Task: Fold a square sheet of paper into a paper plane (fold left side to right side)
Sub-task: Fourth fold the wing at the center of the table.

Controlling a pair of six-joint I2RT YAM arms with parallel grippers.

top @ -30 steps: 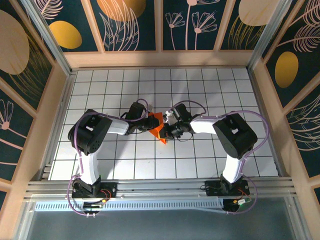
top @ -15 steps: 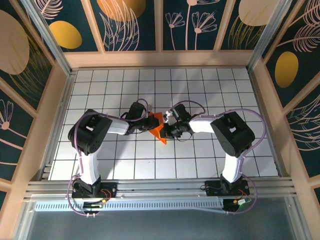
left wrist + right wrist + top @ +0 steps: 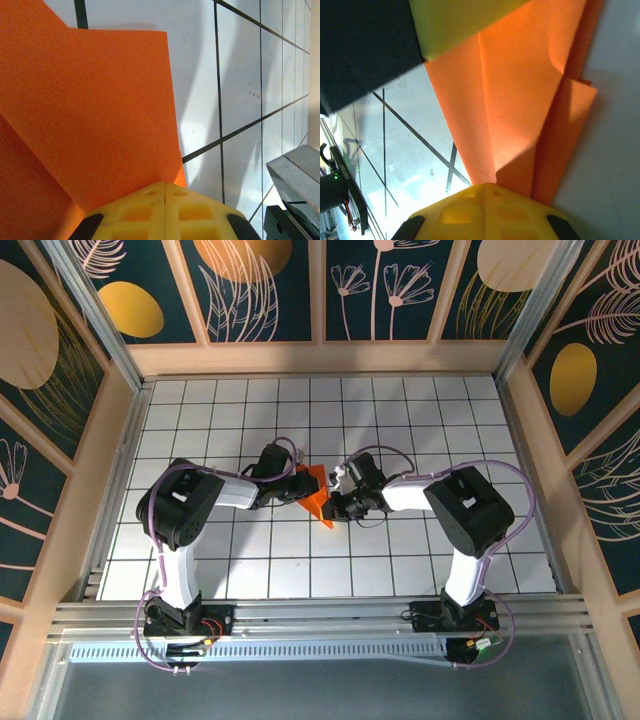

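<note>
- The left gripper [image 3: 298, 486] lies low over the white gridded table [image 3: 400, 420], just left of its middle, at the left edge of the orange paper [image 3: 318, 496].
- In the left wrist view, this gripper [image 3: 164, 188] has its 2 yellow fingers [image 3: 131, 214] pressed together with no gap between them. Their tips meet the paper [image 3: 100, 110]; whether a layer is pinched between them cannot be told.
- The paper sits near the middle of the table, between the 2 grippers and touching both. It is folded into overlapping flaps. From above it shows a broad part toward the far side and narrows to a point toward the near edge.
- In the right wrist view, the paper [image 3: 520, 95] shows several creased layers tapering toward the right gripper [image 3: 485, 186].
- The right gripper [image 3: 336, 502] rests at the paper's right edge. Its 2 yellow fingers [image 3: 455, 212] are closed tight against each other, and the paper's narrow end runs to their tips. Whether it is gripped or merely pressed cannot be told.
</note>
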